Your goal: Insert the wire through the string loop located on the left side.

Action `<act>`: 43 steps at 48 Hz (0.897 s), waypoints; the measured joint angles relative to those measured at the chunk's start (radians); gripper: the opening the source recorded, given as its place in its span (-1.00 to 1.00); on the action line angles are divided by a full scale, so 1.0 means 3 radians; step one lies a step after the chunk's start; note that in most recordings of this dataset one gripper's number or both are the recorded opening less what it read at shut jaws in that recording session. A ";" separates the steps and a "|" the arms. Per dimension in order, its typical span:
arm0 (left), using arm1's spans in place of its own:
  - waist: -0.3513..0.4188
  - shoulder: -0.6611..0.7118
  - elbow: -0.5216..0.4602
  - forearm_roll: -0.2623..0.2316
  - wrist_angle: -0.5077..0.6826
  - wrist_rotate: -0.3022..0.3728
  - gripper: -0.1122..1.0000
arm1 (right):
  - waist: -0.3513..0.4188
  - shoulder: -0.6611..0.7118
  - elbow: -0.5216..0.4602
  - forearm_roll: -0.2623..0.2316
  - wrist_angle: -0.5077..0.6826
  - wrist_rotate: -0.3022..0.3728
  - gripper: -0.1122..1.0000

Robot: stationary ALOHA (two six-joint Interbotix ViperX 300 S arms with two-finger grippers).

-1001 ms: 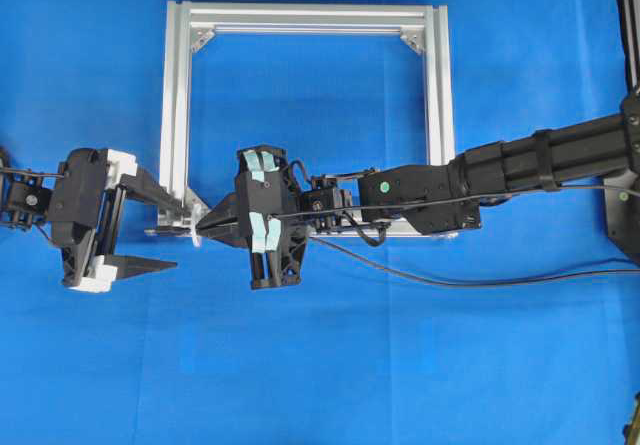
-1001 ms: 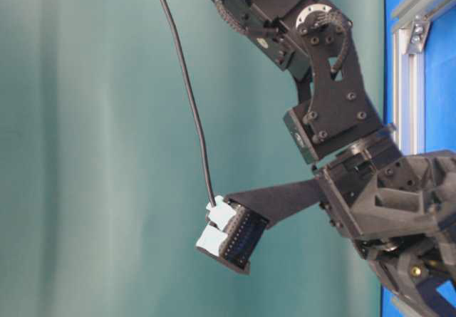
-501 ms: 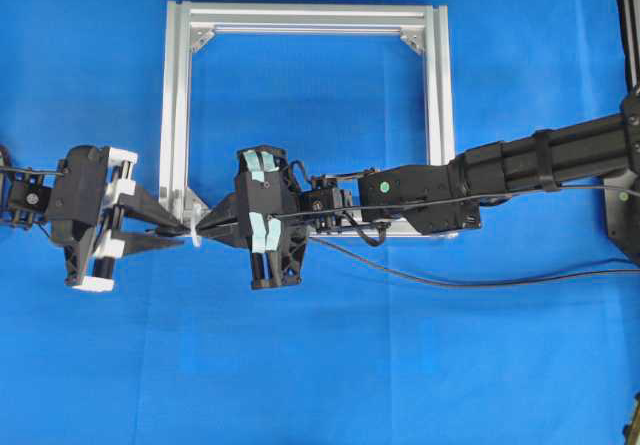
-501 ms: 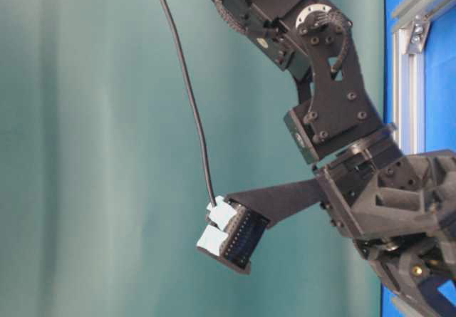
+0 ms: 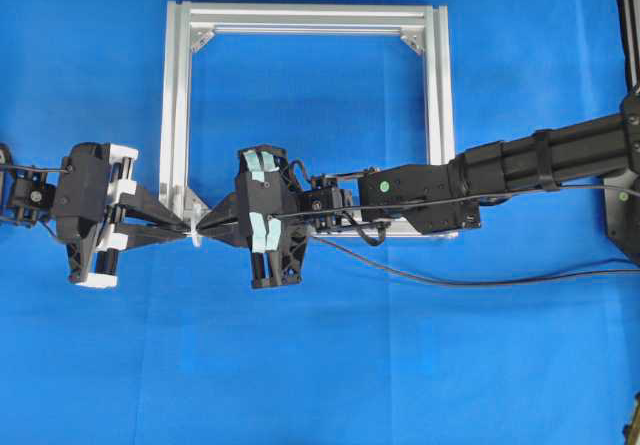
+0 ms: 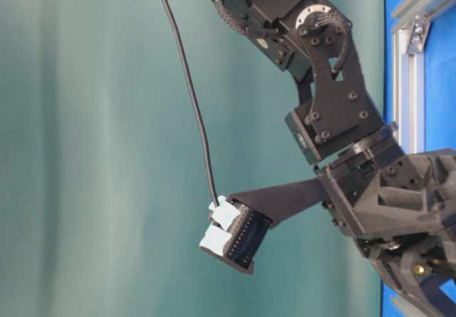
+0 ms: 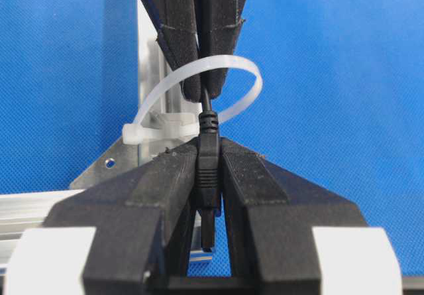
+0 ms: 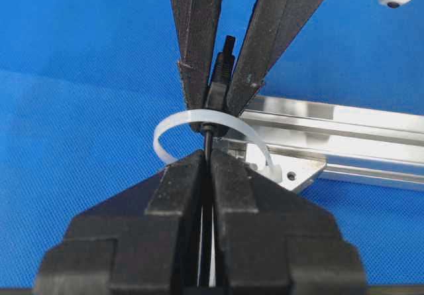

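Threading item — thin black wire (image 7: 207,103) through whitish translucent string loop (image 7: 199,96) at silver aluminium frame's (image 5: 175,85) lower-left corner; left gripper (image 7: 209,169) clamps its plug end, right gripper (image 8: 207,169) pinches the cable behind.

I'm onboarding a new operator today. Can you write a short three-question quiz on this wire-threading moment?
1. True or false: the wire already passes through the string loop.
2. What does the left gripper clamp? A) the wire's plug B) the frame C) nothing
3. Fill in: the right gripper is shut on the ___.

Key: 1 true; 2 A; 3 wire.
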 measured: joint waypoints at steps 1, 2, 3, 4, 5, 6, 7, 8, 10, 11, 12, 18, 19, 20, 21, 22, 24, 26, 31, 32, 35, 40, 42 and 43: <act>0.0000 0.0000 0.0000 0.0000 0.0000 0.0000 -0.67 | -0.0005 0.0000 -0.0005 0.0000 0.0000 0.0000 -0.79; 0.0000 0.0000 0.0005 0.0000 0.0000 0.0000 -0.67 | -0.0005 0.0000 -0.0005 0.0000 0.0000 0.0000 -0.79; 0.0000 0.0005 0.0000 0.0000 0.0000 0.0000 -0.67 | 0.0000 0.0000 -0.0005 0.0000 0.0000 0.0000 -0.79; 0.0000 0.0000 0.0000 0.0000 0.0000 0.0000 -0.67 | 0.0000 0.0000 -0.0005 0.0000 0.0000 0.0000 -0.79; 0.0000 0.0005 0.0000 0.0000 0.0000 0.0000 -0.67 | -0.0005 0.0000 -0.0005 0.0000 0.0000 0.0000 -0.79; 0.0000 0.0005 0.0000 0.0000 0.0000 0.0000 -0.67 | 0.0000 0.0000 -0.0005 0.0000 0.0000 0.0000 -0.77; 0.0005 0.0005 0.0000 0.0000 -0.0005 0.0000 -0.67 | -0.0005 0.0000 0.0000 0.0000 0.0000 0.0000 -0.75; 0.0000 0.0000 0.0000 0.0000 0.0000 0.0000 -0.67 | 0.0000 0.0000 -0.0005 0.0000 0.0000 0.0000 -0.72; 0.0005 0.0000 0.0000 0.0000 0.0000 0.0000 -0.67 | 0.0000 0.0000 -0.0005 0.0005 0.0000 0.0000 -0.62; 0.0005 0.0000 0.0000 -0.0005 0.0000 0.0000 -0.67 | -0.0005 0.0000 -0.0005 0.0000 0.0000 0.0000 -0.55; 0.0005 0.0005 0.0000 0.0000 0.0000 0.0000 -0.67 | -0.0005 -0.0005 0.0000 0.0000 0.0000 0.0000 -0.47; 0.0005 0.0000 0.0000 -0.0005 0.0000 0.0000 -0.67 | 0.0000 -0.0005 -0.0005 0.0000 -0.0005 0.0010 0.20; 0.0005 0.0000 0.0000 0.0000 0.0005 0.0000 -0.67 | -0.0005 0.0000 -0.0005 0.0000 0.0000 0.0010 0.31; 0.0005 0.0000 0.0000 0.0000 0.0000 0.0000 -0.67 | 0.0000 0.0000 -0.0005 0.0000 0.0000 0.0010 0.43; 0.0005 0.0000 0.0000 0.0000 0.0005 0.0005 -0.67 | -0.0005 0.0000 -0.0005 0.0000 0.0000 0.0010 0.54; 0.0005 0.0000 0.0000 0.0000 0.0000 0.0005 -0.67 | -0.0005 0.0000 -0.0005 0.0000 0.0000 0.0010 0.64; 0.0005 0.0000 0.0000 0.0000 0.0005 0.0005 -0.67 | 0.0000 0.0000 -0.0005 0.0000 0.0010 0.0010 0.81; 0.0005 0.0000 0.0000 0.0000 0.0005 0.0015 -0.67 | 0.0000 0.0000 -0.0005 0.0000 0.0020 0.0010 0.89; 0.0005 -0.0046 0.0000 -0.0005 0.0005 0.0026 -0.67 | -0.0005 0.0000 0.0000 0.0000 0.0046 0.0010 0.80; 0.0005 -0.0061 0.0005 0.0000 0.0010 0.0026 -0.67 | 0.0000 0.0000 0.0000 0.0005 0.0051 0.0010 0.79; 0.0005 -0.0138 0.0041 0.0000 0.0041 0.0026 -0.67 | -0.0005 0.0000 0.0000 0.0000 0.0056 0.0015 0.81; 0.0005 -0.0317 0.0128 0.0005 0.0159 0.0000 -0.67 | -0.0005 0.0000 0.0026 0.0005 0.0056 0.0015 0.80; 0.0005 -0.0414 0.0174 0.0005 0.0225 -0.0005 -0.67 | 0.0000 0.0000 0.0036 0.0000 0.0061 0.0015 0.80; 0.0005 -0.0470 0.0194 0.0000 0.0256 -0.0005 -0.67 | -0.0005 0.0000 0.0041 0.0005 0.0061 0.0015 0.80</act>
